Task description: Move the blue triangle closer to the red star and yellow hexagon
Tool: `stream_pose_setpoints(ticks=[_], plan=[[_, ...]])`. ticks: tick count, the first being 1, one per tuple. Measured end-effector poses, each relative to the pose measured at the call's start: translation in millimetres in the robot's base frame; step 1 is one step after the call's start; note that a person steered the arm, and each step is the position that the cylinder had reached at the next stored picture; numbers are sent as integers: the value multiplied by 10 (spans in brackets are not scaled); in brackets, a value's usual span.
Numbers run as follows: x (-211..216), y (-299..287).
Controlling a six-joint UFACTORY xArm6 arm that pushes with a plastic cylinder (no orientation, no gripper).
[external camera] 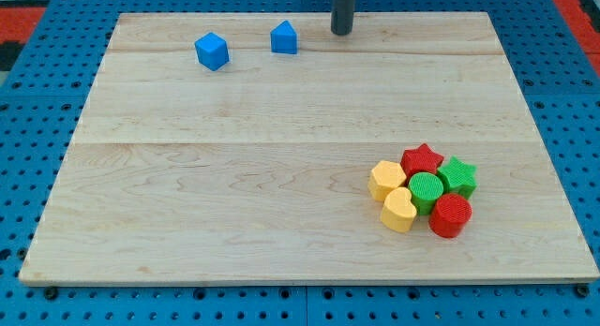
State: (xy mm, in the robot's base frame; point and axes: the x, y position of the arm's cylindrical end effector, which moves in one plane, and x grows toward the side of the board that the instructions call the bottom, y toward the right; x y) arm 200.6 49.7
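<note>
The blue triangle (284, 37) sits near the view's top, left of centre. My tip (341, 32) rests on the board just to its right, a short gap apart. The red star (422, 160) and the yellow hexagon (386, 179) lie in a tight cluster at the view's lower right, far from the blue triangle. A blue cube (212, 51) sits to the left of the triangle.
The cluster also holds a green star (458, 175), a green cylinder (426, 190), a red cylinder (450, 215) and a yellow heart (398, 211). The wooden board (234, 176) lies on a blue pegboard surface.
</note>
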Motion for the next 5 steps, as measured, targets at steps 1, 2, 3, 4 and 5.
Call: stream_pose_setpoints(ticks=[1,2,3,4,5], plan=[[-75,-557],[204,-739],[728,-606],[999,-457],[977,-706]])
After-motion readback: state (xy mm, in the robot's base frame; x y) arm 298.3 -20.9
